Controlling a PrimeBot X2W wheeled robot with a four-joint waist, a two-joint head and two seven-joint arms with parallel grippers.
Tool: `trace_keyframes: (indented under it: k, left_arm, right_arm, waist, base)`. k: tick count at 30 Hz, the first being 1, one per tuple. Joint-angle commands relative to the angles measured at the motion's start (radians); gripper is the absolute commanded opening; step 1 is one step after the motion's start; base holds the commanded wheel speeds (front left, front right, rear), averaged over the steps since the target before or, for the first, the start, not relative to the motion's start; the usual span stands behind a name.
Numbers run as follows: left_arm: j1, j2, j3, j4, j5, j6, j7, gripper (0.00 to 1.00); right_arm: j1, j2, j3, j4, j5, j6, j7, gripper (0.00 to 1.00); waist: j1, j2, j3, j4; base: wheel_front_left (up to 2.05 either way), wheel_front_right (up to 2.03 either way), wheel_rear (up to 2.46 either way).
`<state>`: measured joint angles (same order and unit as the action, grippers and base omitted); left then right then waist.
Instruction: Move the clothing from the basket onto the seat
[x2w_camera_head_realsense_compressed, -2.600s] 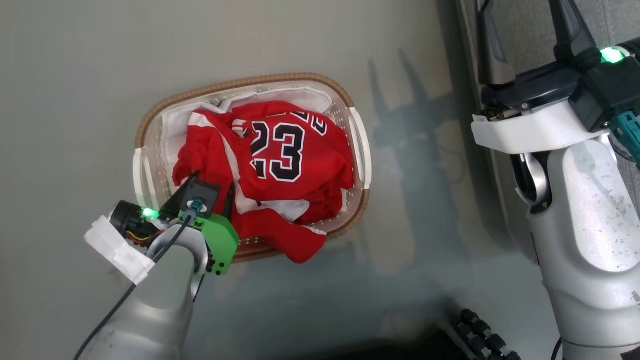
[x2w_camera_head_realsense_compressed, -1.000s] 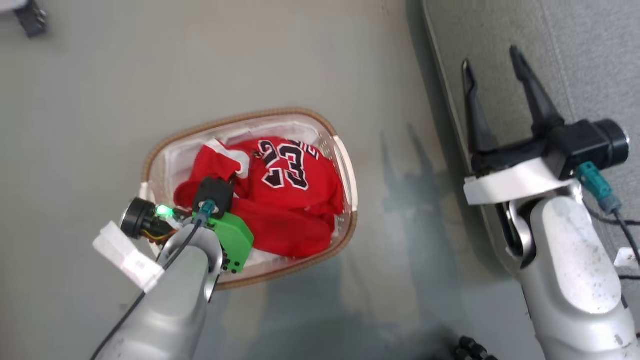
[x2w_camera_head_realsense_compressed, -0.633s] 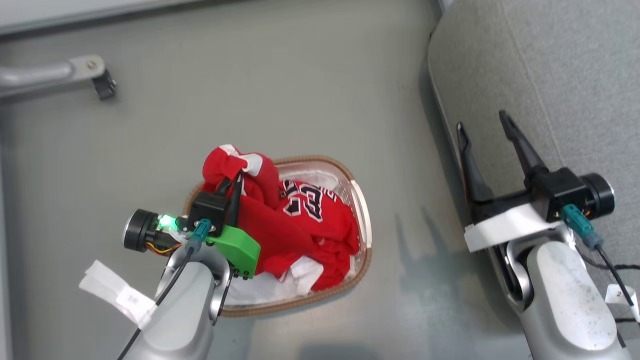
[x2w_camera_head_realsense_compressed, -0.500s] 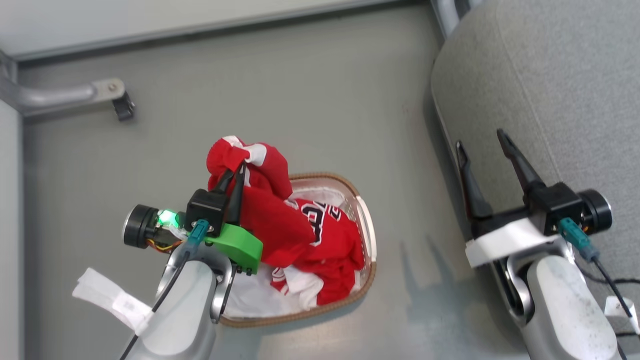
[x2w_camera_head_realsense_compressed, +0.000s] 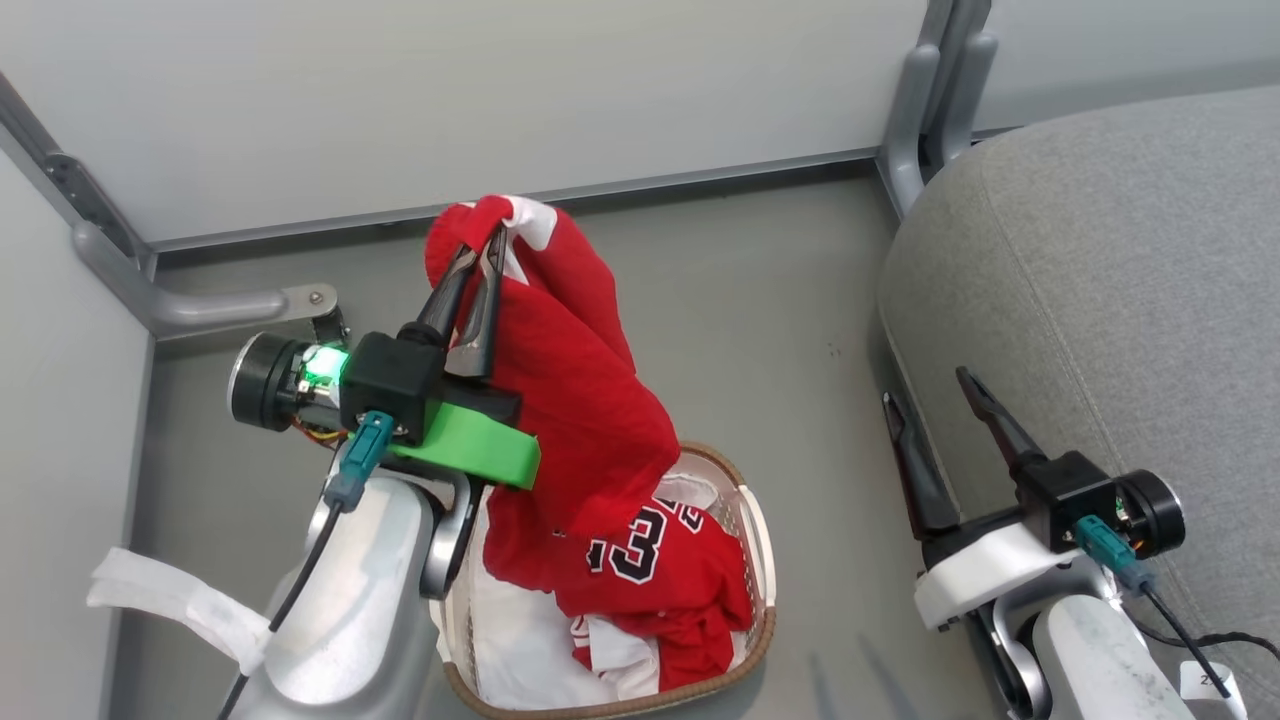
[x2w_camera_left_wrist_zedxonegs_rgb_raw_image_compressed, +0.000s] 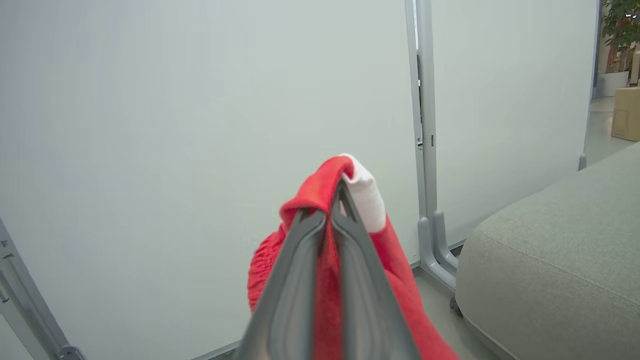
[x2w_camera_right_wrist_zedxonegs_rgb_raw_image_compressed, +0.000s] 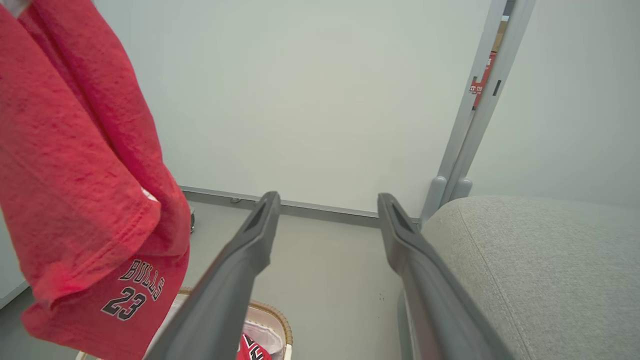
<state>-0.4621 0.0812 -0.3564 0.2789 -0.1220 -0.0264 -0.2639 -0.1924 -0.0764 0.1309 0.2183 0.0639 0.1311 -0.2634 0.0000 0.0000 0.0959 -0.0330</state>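
Left gripper (x2w_camera_head_realsense_compressed: 484, 243) clamped on clothing (x2w_camera_head_realsense_compressed: 590, 400), which hangs into basket (x2w_camera_head_realsense_compressed: 757, 540); right gripper (x2w_camera_head_realsense_compressed: 928, 390) open, empty, at seat (x2w_camera_head_realsense_compressed: 1100, 280) edge.

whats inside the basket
Inside the basket: a red garment, its 23 showing, on a white liner sheet. Another hangs from the shut left gripper. The cloth hides the basket's bottom.

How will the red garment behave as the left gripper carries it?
Probably floppy: the garment hangs in folds from the left gripper. Likely light: a tip pinch holds it. Its hem hangs by the basket, so it may snag.
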Motion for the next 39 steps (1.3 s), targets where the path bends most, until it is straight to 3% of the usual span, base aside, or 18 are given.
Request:
trace_keyframes:
  k: [1,4,11,17,25,26,27,28,33,34,35,36,39]
  left_arm:
    - [-0.015,0.000,0.000,-0.010,-0.001,-0.003,-0.001,0.00]
    - [-0.017,-0.005,-0.009,-0.021,-0.007,-0.004,-0.001,0.00]
    - [-0.004,-0.018,-0.053,-0.026,-0.018,-0.007,-0.001,0.00]
    - [-0.004,-0.024,-0.112,-0.024,-0.031,-0.012,-0.001,0.00]
    - [-0.029,-0.029,-0.200,-0.024,-0.066,0.000,-0.001,0.00]
    - [-0.030,-0.029,-0.214,-0.027,-0.076,0.003,-0.001,0.00]
    - [-0.030,-0.029,-0.220,-0.028,-0.082,0.005,-0.001,0.00]
    - [-0.030,-0.029,-0.229,-0.028,-0.088,0.010,-0.001,0.00]
    - [-0.023,-0.029,-0.239,-0.013,-0.091,0.028,-0.001,0.00]
    - [-0.020,-0.027,-0.234,-0.013,-0.086,0.031,-0.001,0.25]
    - [-0.014,-0.024,-0.233,-0.006,-0.087,0.031,-0.001,0.65]
    - [-0.009,-0.022,-0.229,-0.005,-0.085,0.032,-0.001,1.00]
    - [0.006,-0.012,-0.217,0.000,-0.081,0.033,-0.001,1.00]
  right_arm:
    - [0.016,-0.003,0.007,0.003,0.007,-0.001,-0.002,1.00]
    - [0.016,-0.008,0.058,-0.001,0.014,-0.001,-0.002,1.00]
    - [-0.125,-0.065,0.344,-0.020,0.123,-0.001,-0.002,1.00]
    - [-0.306,-0.068,0.542,0.077,0.202,-0.001,-0.002,1.00]
    - [-0.418,-0.004,0.599,0.267,0.233,-0.001,-0.002,1.00]
    - [-0.415,0.003,0.607,0.300,0.250,-0.001,-0.002,0.89]
    - [-0.418,0.007,0.613,0.317,0.260,-0.001,-0.002,0.41]
    - [-0.426,0.012,0.608,0.322,0.272,-0.001,-0.002,0.00]
    - [-0.409,0.015,0.560,0.312,0.272,-0.001,-0.002,0.00]
    - [-0.399,0.016,0.543,0.300,0.266,-0.001,-0.002,0.00]
    - [-0.389,0.015,0.530,0.292,0.261,-0.001,-0.002,0.00]
    - [-0.379,0.011,0.510,0.279,0.252,-0.001,-0.002,0.00]
    - [-0.354,0.000,0.467,0.242,0.230,-0.001,-0.002,0.00]
  waist:
    - [0.0000,0.0000,-0.022,0.014]
    - [0.0000,0.0000,-0.028,0.023]
    - [0.0000,0.0000,-0.023,0.061]
    - [0.0000,0.0000,-0.020,0.109]
    - [0.0000,0.0000,-0.019,0.175]
    - [0.0000,0.0000,-0.019,0.182]
    - [0.0000,0.0000,-0.019,0.186]
    - [0.0000,0.0000,-0.019,0.189]
    - [0.0000,0.0000,-0.014,0.172]
    - [0.0000,0.0000,-0.011,0.157]
    - [0.0000,0.0000,-0.010,0.145]
    - [0.0000,0.0000,-0.008,0.127]
    - [0.0000,0.0000,0.000,0.069]
  base:
    - [0.00,0.00,0.00]
    - [0.00,0.00,0.00]
    - [0.00,0.00,0.00]
    - [0.00,0.00,0.00]
    - [0.00,0.00,0.00]
    - [0.00,0.00,0.00]
    - [0.00,0.00,0.00]
    - [0.00,0.00,0.00]
    - [0.00,0.00,0.00]
    - [0.00,0.00,0.00]
    - [0.00,0.00,0.00]
    - [0.00,0.00,0.00]
    - [0.00,0.00,0.00]
